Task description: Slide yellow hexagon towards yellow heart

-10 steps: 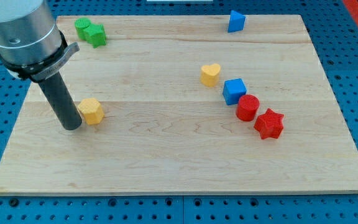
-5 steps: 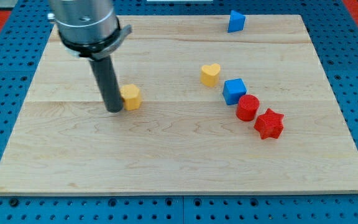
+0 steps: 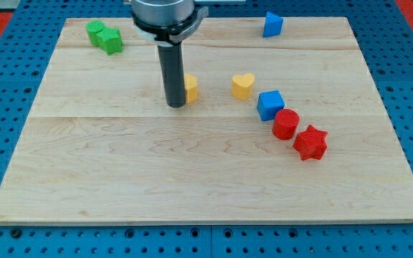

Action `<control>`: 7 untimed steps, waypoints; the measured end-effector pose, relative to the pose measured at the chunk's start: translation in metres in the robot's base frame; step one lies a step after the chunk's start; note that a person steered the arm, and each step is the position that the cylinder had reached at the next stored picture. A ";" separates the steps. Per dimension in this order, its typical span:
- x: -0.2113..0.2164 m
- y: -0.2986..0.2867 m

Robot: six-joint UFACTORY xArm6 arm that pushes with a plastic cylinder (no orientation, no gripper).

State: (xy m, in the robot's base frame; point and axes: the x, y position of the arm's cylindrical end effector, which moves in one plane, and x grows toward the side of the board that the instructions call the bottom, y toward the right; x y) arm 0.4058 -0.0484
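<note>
The yellow hexagon (image 3: pixel 191 87) lies on the wooden board (image 3: pixel 192 172) a little above centre, partly hidden behind my rod. My tip (image 3: pixel 176 104) touches the board right against the hexagon's left side. The yellow heart (image 3: pixel 243 85) lies a short gap to the right of the hexagon, at about the same height in the view.
A blue cube (image 3: pixel 270 104), a red cylinder (image 3: pixel 286 123) and a red star (image 3: pixel 310 142) run diagonally down-right from the heart. A blue triangular block (image 3: pixel 272 24) sits at the top right edge. Two green blocks (image 3: pixel 104 36) sit at the top left.
My tip has pushed the yellow hexagon to the right and slightly up, from the board's left part to just left of the yellow heart. The other blocks have not moved.
</note>
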 end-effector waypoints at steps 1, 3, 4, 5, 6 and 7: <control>-0.016 0.005; -0.051 0.000; -0.056 0.009; -0.056 0.043; -0.057 0.063; -0.060 0.041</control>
